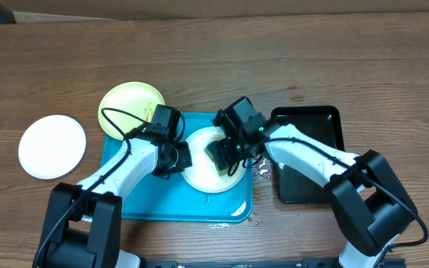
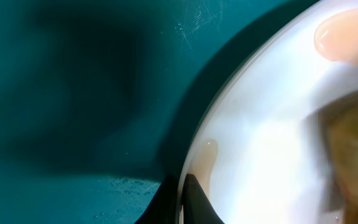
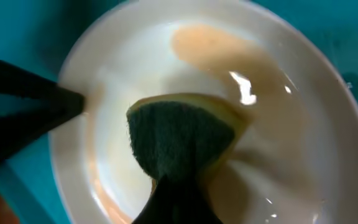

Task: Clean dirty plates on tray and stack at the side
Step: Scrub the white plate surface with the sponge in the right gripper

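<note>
Resting in the right half of the turquoise tray, a white plate is met by both grippers. Its left rim is pinched by the left gripper; in the left wrist view the plate's edge is seen clamped between the two closed fingers. A sponge, dark green on one face and yellow on the other, is held tight in the narrow fingers of the right gripper and is pressed against the inside of the plate. A pale brown film is seen on the plate's floor around the sponge and along its rim. A yellow-green plate is laid over the tray's far left corner, partly on the table. A second white plate is set on the bare wood well to the left of the tray, apart from the others. A black tray is placed just right of the turquoise one, and small wet drops are scattered on the wood between them.
</note>
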Tool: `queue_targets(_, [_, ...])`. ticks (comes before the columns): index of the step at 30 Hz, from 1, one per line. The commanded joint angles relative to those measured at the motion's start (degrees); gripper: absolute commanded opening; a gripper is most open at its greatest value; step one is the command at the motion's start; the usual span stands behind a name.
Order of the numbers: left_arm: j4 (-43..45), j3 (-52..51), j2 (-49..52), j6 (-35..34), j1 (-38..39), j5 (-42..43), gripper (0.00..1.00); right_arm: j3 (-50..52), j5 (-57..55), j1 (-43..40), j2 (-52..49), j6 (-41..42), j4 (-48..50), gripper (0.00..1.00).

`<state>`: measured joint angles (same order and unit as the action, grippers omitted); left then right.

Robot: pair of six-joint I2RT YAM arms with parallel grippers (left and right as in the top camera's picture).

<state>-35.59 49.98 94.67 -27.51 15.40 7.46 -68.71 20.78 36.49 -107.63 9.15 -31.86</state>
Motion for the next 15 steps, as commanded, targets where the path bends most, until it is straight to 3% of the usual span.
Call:
queue_targets(1, [0.0, -0.3, 0.8, -0.8, 0.0, -1.7, 0.04, -6.1, 3.7, -0.7, 1.8, -1.8, -1.6, 0.04])
queue_targets(15, [0.0, -0.3, 0.8, -0.8, 0.0, -1.7, 0.04, 0.9, -11.6, -1.4, 1.7, -4.9, -2.1, 0.04])
